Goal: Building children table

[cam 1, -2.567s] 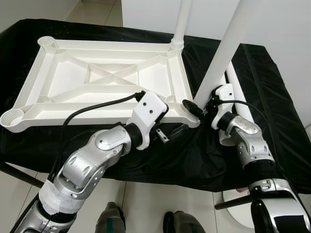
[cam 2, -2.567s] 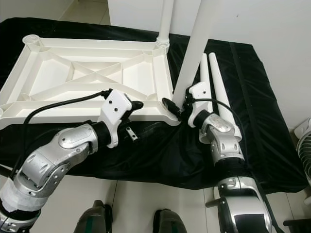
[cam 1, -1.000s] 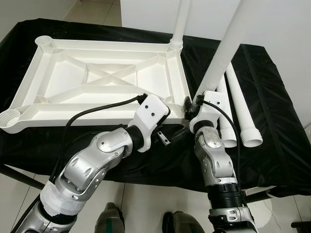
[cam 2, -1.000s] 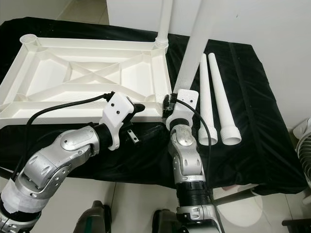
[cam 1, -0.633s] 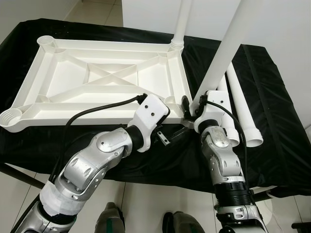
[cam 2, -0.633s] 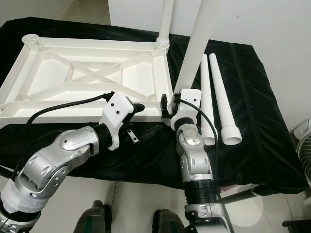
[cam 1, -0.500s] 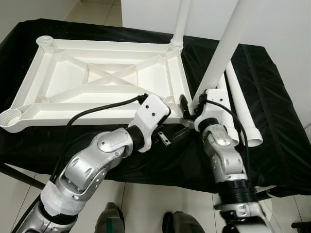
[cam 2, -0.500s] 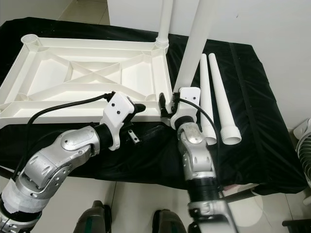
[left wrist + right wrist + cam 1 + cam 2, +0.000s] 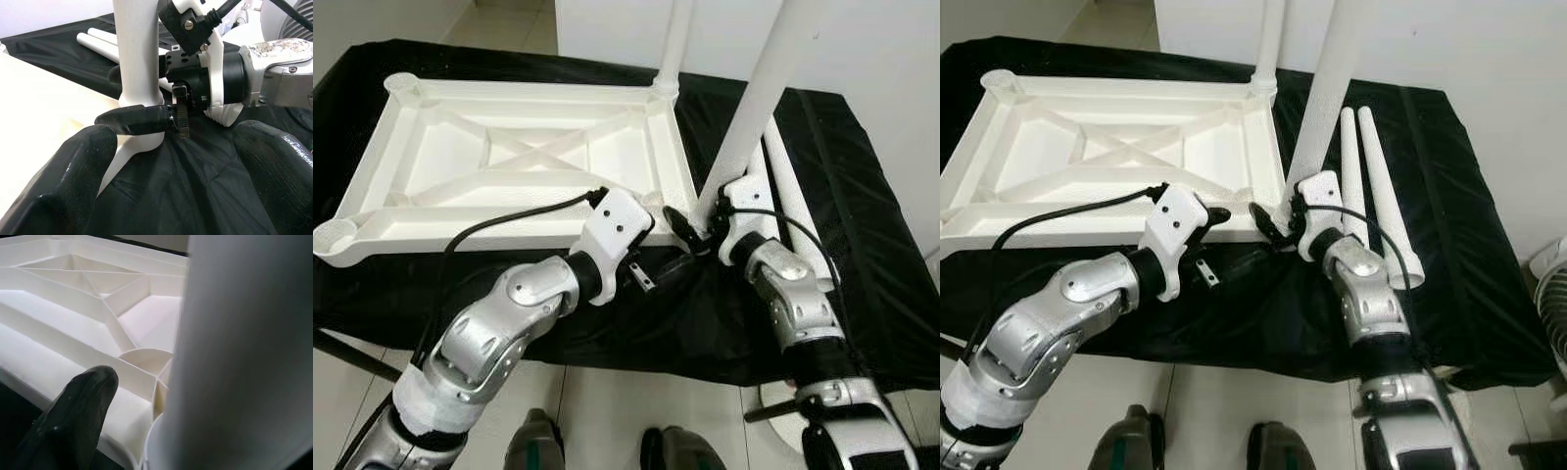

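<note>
Inverted tabletop (image 9: 524, 162) lay on black cloth (image 9: 862, 225). Right gripper (image 9: 146, 120) open around leg (image 9: 754, 122) at tabletop's near right corner socket. Left gripper (image 9: 651, 257) spread apart, beside same corner. Risk: leg tilted, might cross-thread or pop free under sideways load.

I count one white tabletop (image 9: 519, 166), turned upside down on one black cloth (image 9: 862, 245). Table legs are four: two stand upright in the corners, the far leg (image 9: 674, 44) and the near leg (image 9: 759, 98), and two loose legs (image 9: 1371, 166) lie side by side on the cloth. Two corner sockets (image 9: 335, 235) have no leg in them. I have two grippers, my left gripper (image 9: 656, 274) and my right gripper (image 9: 690, 230).
</note>
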